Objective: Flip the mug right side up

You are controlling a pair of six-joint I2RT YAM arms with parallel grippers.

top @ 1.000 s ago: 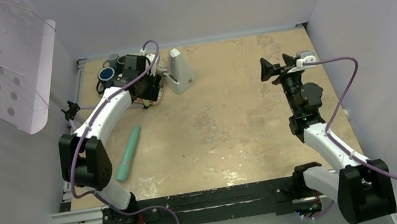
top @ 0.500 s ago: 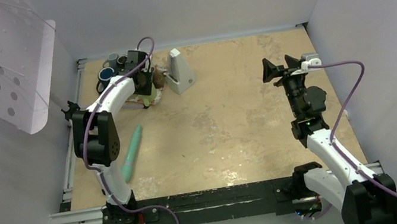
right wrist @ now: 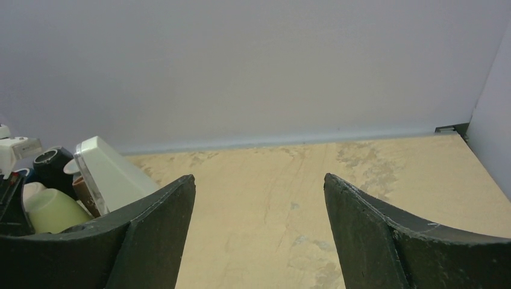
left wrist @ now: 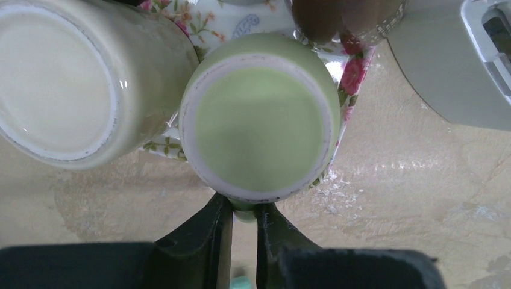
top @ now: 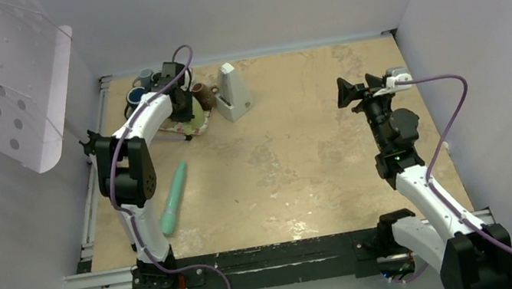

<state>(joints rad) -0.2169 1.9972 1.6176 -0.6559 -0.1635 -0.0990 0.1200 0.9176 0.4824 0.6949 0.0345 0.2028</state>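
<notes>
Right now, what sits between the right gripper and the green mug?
Top view: from the right gripper, bare table, then the white wedge-shaped stand beside the green mug.

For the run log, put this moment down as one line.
left hand: shut on green mug handle | green mug: upside down on floral tray | right hand: open, empty
</notes>
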